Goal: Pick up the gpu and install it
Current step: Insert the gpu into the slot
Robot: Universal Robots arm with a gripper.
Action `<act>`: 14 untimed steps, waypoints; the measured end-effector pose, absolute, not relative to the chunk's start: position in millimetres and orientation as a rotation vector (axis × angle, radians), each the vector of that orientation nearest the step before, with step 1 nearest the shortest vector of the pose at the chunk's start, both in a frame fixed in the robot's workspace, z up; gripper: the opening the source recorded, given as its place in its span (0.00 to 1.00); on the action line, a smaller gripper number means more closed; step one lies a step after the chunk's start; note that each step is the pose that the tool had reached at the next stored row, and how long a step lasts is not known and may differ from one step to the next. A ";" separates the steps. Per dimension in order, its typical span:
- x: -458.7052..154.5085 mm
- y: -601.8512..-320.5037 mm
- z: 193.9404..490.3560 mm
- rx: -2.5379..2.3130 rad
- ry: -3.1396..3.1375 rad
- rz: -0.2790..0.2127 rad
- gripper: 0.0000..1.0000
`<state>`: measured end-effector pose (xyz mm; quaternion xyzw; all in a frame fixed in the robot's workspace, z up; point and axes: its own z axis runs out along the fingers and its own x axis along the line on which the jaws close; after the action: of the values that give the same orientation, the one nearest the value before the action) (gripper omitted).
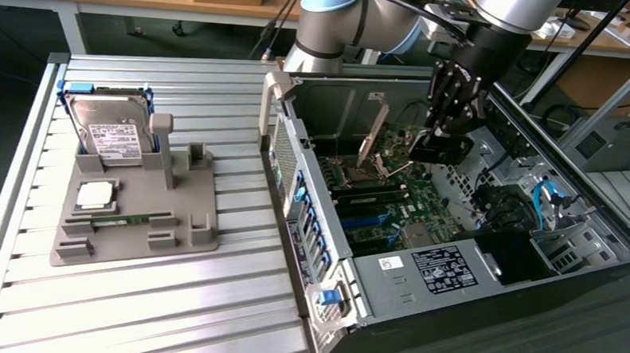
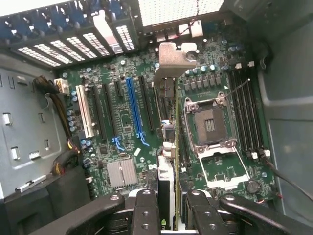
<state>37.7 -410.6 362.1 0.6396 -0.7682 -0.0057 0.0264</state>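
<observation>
The gpu stands on edge, a bit tilted, inside the open computer case on the exterior view's right, over the green board by the square chip socket. The pincer grasps it, with a finger on each side of its thin edge. Well apart on the left, a hard drive sits in a grey holder on the desk.

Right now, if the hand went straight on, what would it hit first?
Likely the motherboard, beyond the gpu held edge-on in the hand; the depth between them is unclear.
</observation>
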 end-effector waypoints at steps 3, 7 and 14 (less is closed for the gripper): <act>37.6 -410.6 362.0 2.000 -2.354 -0.017 0.27; 37.7 -410.6 362.0 2.038 -2.321 -0.015 0.27; 37.7 -410.6 362.0 2.116 -2.249 -0.013 0.27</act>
<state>37.7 -410.6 362.0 0.6851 -0.7279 -0.0041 0.0267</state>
